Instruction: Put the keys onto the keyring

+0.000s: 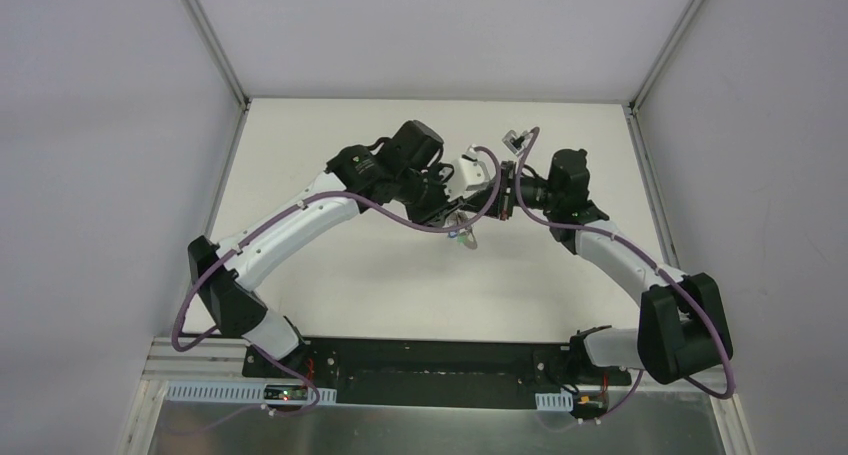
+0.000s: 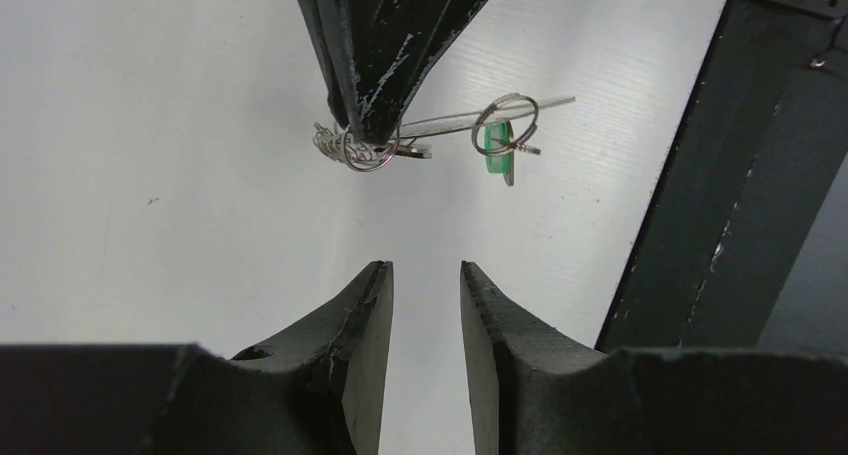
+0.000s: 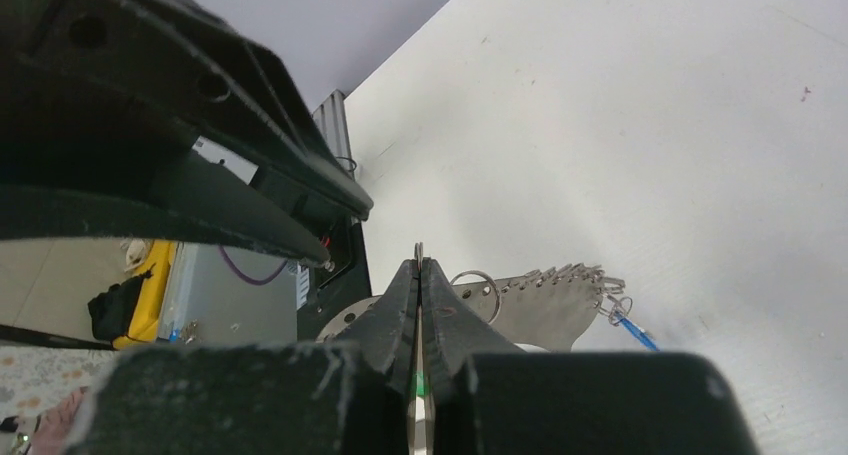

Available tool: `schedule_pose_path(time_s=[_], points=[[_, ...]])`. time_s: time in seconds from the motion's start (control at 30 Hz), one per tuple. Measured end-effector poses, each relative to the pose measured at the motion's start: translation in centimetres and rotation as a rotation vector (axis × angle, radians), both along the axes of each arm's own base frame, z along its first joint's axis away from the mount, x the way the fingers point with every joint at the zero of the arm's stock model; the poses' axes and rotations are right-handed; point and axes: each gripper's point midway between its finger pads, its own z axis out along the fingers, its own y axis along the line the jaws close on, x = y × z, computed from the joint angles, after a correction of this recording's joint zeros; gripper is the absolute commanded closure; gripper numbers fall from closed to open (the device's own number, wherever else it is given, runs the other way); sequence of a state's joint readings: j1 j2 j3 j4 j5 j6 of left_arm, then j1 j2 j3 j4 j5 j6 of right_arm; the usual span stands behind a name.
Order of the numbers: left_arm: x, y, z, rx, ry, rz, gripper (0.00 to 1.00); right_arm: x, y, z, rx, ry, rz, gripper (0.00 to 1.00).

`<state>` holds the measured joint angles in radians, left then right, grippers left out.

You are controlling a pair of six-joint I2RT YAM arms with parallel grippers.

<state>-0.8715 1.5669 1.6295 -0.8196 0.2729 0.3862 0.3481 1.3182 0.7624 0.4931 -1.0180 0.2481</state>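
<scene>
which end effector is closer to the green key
Right. The right end effector is shut on the keyring right beside the green key; the left end effector stands open, clearly apart from it.

The left arm (image 1: 290,220) and the right arm (image 1: 615,255) arched inward from their bases, with their wrists nearly meeting. The left gripper (image 2: 427,270) had its jaws slightly apart, with nothing between them. It faced the right gripper (image 3: 420,265), whose fingers were pressed tightly together.
</scene>
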Motion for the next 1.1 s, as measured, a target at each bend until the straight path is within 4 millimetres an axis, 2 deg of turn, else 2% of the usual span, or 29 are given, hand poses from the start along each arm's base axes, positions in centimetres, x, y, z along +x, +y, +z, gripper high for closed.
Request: schedule_pose_path(time_s=[0.23, 0.6, 0.7, 0.97, 1.1], points=[[-0.1, 0.2, 0.7, -0.08, 0.1, 0.025, 0.67, -1.2, 0.1, 0.9, 0.023, -0.065, 0.076, 1.0], [0.2, -2.1, 1.6, -0.254, 0.324, 0.06, 0.67, -2.8, 0.0, 1.4, 0.067, -0.103, 0.149, 1.0], [-0.1, -2.6, 1.5, -0.271, 0.356, 0.052, 0.71, -2.9, 0.1, 1.9, 0.081, -0.115, 0.156, 1.0], [-0.6, -3.1, 1.9, -0.301, 0.399, 0.03, 0.91, -3.3, 0.1, 2.2, 0.093, -0.118, 0.175, 1.0], [-0.7, -3.2, 1.9, -0.303, 0.406, 0.023, 0.92, -3.4, 0.0, 2.2, 0.095, -0.119, 0.184, 1.0]])
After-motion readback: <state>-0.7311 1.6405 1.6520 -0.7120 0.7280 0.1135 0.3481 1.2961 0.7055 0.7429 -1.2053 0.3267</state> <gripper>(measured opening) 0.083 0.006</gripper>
